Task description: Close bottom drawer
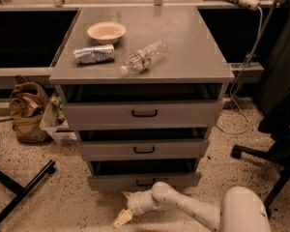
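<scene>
The bottom drawer (145, 180) is the lowest of three in a grey metal cabinet (142, 66). It sticks out only a little, with a thin dark gap above its low front panel. My gripper (124, 210) is on the floor just in front of the drawer, below and left of its small dark handle (144, 182). The white arm (183, 208) comes in from the lower right. The fingertips point down and left toward the floor.
The middle drawer (144, 150) and top drawer (144, 113) stand slightly open. On the cabinet top lie a bowl (106, 31), a crushed can (94, 54) and a plastic bottle (144, 57). A brown bag (26, 111) sits left; an office chair base (266, 153) right.
</scene>
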{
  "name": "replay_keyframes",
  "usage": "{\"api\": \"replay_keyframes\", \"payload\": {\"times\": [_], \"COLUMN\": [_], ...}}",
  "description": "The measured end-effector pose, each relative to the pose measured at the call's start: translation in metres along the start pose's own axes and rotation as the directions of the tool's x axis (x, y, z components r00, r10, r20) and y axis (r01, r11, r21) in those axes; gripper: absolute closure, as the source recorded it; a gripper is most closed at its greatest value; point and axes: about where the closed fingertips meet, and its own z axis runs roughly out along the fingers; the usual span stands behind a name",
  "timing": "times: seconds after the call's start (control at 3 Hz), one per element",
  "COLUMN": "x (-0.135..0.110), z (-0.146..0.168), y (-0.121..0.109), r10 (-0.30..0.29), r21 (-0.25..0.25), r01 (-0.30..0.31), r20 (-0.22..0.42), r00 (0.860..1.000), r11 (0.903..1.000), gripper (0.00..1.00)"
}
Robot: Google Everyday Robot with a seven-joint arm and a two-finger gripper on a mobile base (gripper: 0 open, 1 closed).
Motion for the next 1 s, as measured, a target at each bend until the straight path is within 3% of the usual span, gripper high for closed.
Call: {"api": "replay_keyframes", "payload": {"times": [0.33, 1.0], "x": [-0.008, -0.061], "z": [-0.003, -0.002], "y": [-0.016, -0.091], "r10": [-0.002, -0.004], "r21": [0.026, 0.076], "r01": [0.001, 0.002], "r20": [0.018, 0.018], "r00": [1.000, 1.000], "r11": [0.9997, 0.9971], "gripper": [0.00, 0.00]}}
